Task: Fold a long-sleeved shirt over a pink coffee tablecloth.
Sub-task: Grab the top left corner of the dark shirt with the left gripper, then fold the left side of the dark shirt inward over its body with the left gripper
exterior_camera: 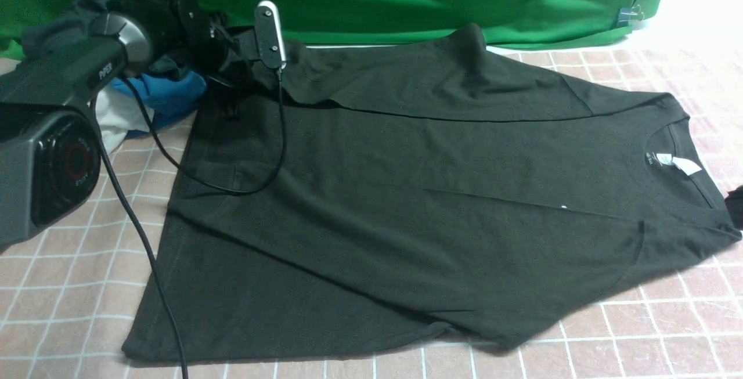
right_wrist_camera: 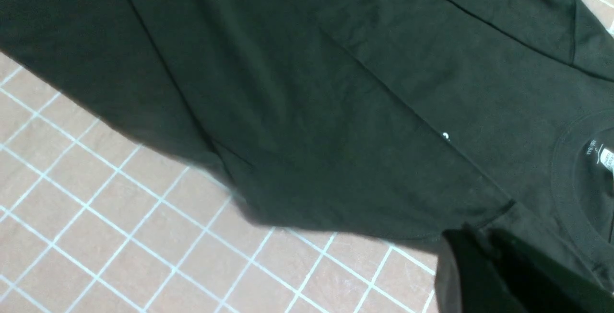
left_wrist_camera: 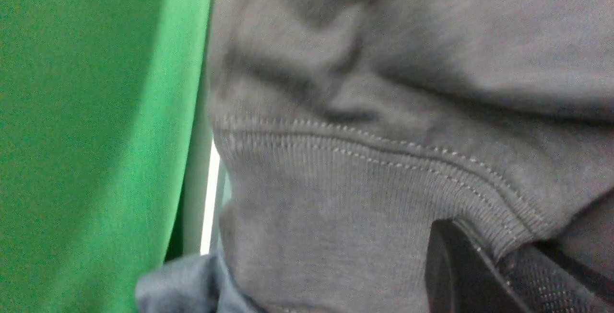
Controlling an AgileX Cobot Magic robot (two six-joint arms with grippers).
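Nearest stood the left arm (exterior_camera: pixel 40 152), by the worktop's left edge. The pink coffee tablecloth (exterior_camera: pixel 638 338) covered the worktop. The long-sleeved shirt (exterior_camera: pixel 406 193) lay flat on its middle, neck by the right edge. A heap of clothes (exterior_camera: pixel 168 91) sat in the back left corner. Beside it, the left end effector (exterior_camera: pixel 246 68) was closed on the shirt's cuff (left_wrist_camera: pixel 383 183). The right end effector (right_wrist_camera: pixel 479 279) was closed too; it most likely held cloth. A hard pull could drag the whole shirt, or the cuff could slip out. The cable (exterior_camera: pixel 255 181) lay on the shirt and might snag.
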